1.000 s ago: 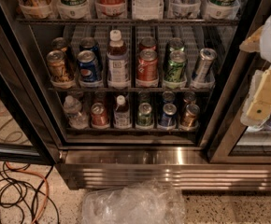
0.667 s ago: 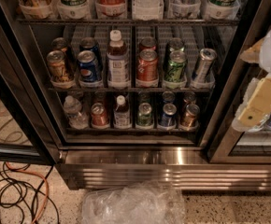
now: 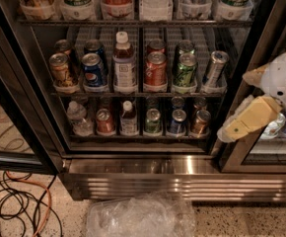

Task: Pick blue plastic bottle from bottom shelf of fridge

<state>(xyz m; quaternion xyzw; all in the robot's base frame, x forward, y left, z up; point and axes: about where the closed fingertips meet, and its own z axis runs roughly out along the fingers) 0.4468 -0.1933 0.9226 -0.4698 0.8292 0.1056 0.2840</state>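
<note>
The fridge [image 3: 182,168] stands open in front of me with its steel base below. The blue plastic bottle [image 3: 128,118], slim with a white cap and a pale label, stands upright on the bottom shelf [image 3: 133,138], third from the left, between a red can [image 3: 105,122] and a green can [image 3: 153,121]. My gripper [image 3: 237,104] is at the right, in front of the fridge's right door frame. It is open and empty, well to the right of the bottle and at about its height. One cream finger [image 3: 246,120] points down-left.
A clear water bottle [image 3: 78,118] stands at the shelf's left end. Blue [image 3: 178,121] and brown [image 3: 200,122] cans stand to the right. A bigger white-capped bottle [image 3: 125,63] stands on the rack above. Crumpled clear plastic [image 3: 140,215] and cables [image 3: 15,206] lie on the floor.
My gripper has moved left and slightly down, closer to the fridge opening. The bottles and cans have not moved.
</note>
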